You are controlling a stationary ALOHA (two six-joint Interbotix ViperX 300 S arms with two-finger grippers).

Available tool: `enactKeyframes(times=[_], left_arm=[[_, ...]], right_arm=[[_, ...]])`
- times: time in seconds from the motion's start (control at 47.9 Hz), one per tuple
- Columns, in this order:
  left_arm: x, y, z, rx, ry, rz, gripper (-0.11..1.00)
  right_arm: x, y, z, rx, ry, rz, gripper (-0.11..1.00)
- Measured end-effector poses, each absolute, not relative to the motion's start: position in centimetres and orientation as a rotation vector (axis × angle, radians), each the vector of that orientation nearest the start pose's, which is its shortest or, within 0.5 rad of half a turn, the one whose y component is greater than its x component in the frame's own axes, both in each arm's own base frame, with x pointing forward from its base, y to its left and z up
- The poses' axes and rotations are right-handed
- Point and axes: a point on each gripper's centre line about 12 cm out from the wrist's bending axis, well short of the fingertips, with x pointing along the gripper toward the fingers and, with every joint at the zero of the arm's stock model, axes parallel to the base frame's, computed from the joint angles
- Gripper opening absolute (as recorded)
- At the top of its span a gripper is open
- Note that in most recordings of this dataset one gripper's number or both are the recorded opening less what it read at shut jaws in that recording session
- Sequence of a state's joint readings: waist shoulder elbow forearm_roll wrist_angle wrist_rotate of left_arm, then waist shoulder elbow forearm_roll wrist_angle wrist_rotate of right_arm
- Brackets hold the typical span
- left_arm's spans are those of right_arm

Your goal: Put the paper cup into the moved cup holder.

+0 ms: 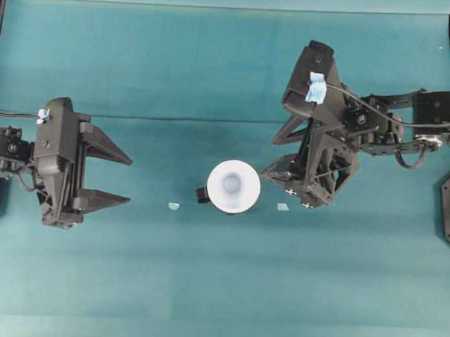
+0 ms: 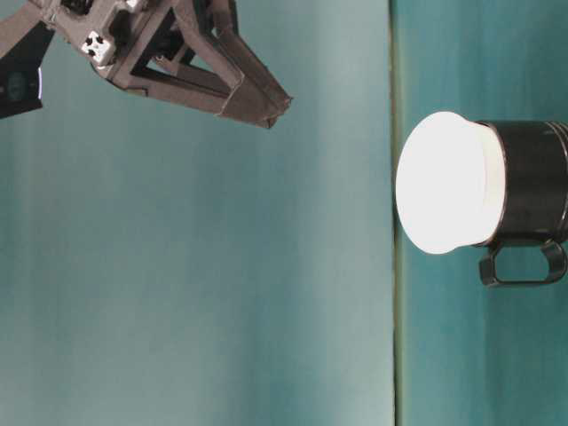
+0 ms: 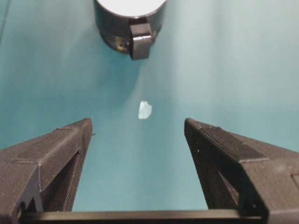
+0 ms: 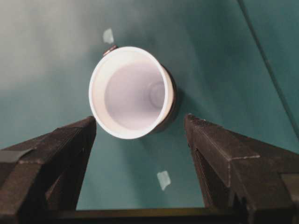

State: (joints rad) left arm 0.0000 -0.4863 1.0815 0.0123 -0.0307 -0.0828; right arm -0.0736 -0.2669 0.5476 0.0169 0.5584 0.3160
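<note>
Near the middle of the overhead frame, slightly right of centre, the paper cup [image 1: 233,185] sits upright inside the cup holder [image 1: 203,194], its wide white rim covering almost all of the glossy black container. Only the holder's small handle pokes out at the cup's left edge. The table-level view shows the cup's upper part standing proud of the black wall, so it is nested but not sunk to the rim.

On the teal worktop [image 1: 205,287], two small pale scraps lie either side of the holder, one to the left [image 1: 173,206] and one to the right [image 1: 282,207].

Just right of the cup, the right tool [image 1: 278,183] hangs with its jaws spread wide and nothing between them; its wrist camera looks down into the cup from close by. Far to the left, well apart from the cup, the left tool [image 1: 126,180] points toward it, jaws also wide and empty.

Judging from this, the placing looks done: the cup rests in the holder, free of both tools. What remains seems only for the arms to draw away.
</note>
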Motion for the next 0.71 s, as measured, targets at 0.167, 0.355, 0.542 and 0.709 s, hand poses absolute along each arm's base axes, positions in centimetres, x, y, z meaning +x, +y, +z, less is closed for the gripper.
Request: enactKeyframes(times=[0.167,0.355,0.542,0.709], left_arm=[[26.05,-0.01,18.77,-0.067,0.567,0.019,0.83],[26.05,0.03,18.77,-0.068,0.567,0.021,0.83],[26.05,-0.01,18.77,-0.067,0.567,0.019,0.83],[26.09,-0.01,18.82,-0.067,0.566,0.019,0.83]], right_arm=[[34.58,-2.45,26.23,0.345,0.811,-0.197,0.81],[34.54,-2.50,26.13,0.346,0.812,-0.199,0.81],[34.51,-2.44,26.08,0.345,0.814,-0.198,0.81],[34.56,-2.45,26.08,0.345,0.814,-0.198,0.81]])
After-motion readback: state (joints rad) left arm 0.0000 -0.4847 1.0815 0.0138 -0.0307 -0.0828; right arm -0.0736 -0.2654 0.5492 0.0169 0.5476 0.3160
